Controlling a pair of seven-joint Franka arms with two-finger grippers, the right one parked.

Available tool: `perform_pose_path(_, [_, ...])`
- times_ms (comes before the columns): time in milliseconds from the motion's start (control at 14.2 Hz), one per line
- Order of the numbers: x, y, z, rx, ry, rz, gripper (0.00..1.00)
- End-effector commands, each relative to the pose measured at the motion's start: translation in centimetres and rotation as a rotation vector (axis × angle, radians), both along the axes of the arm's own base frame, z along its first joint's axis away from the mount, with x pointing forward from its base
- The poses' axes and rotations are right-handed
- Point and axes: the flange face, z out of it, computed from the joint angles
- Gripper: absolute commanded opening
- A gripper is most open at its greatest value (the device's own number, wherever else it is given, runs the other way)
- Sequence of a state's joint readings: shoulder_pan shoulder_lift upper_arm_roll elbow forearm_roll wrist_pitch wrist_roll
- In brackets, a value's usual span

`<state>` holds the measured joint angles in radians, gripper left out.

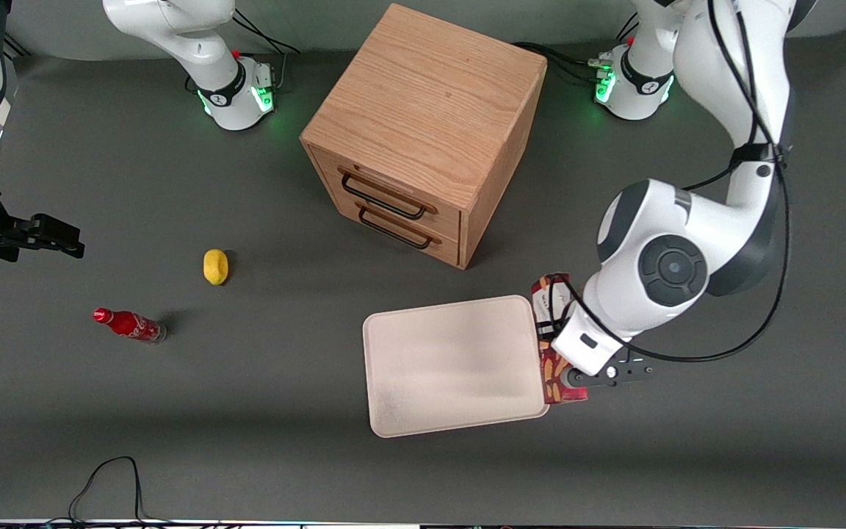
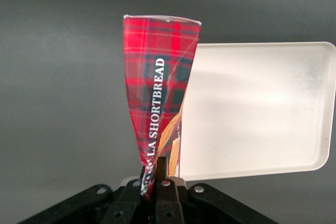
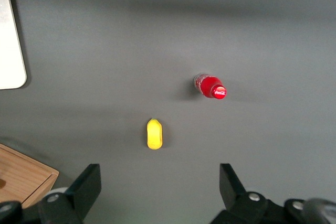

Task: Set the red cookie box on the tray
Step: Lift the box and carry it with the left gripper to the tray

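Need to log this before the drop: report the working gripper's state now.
Left gripper: fingers closed on the flat dark-red tartan cardboard cookie box, held on edge beside the cream-white rectangular tray, at its working-arm edge.

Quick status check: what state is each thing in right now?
Hand: shut on the cookie box, beside the tray's edge.
Cookie box: held on edge, not yet on the tray.
Tray: flat on the table, nothing on it.
Cabinet: both drawers closed.
Soda bottle: standing upright.
Lemon: resting on the table.
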<state>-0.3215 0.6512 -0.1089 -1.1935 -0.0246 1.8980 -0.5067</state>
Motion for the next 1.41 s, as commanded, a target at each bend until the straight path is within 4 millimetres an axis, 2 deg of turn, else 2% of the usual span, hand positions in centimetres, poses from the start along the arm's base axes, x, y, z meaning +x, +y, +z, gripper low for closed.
perform_pose_path(0, [0.4, -1.7, -1.0, 0.012, -0.031, 0.031, 0.0])
perform_pose_path(70, [0.2, -2.7, -1.9, 0.017, -0.038, 0.023, 0.0])
perform_pose_path(493, [1.5, -2.6, -8.8, 0.081, -0.066, -0.018, 0.0])
perform_pose_path(634, [1.8, -2.8, -10.3, 0.073, -0.079, -0.02, 0.0])
perform_pose_path(1056, [1.9, -2.6, -12.8, 0.072, -0.067, 0.008, 0.0])
perform_pose_path(1338, [1.7, -2.8, -13.0, 0.066, -0.056, 0.051, 0.0])
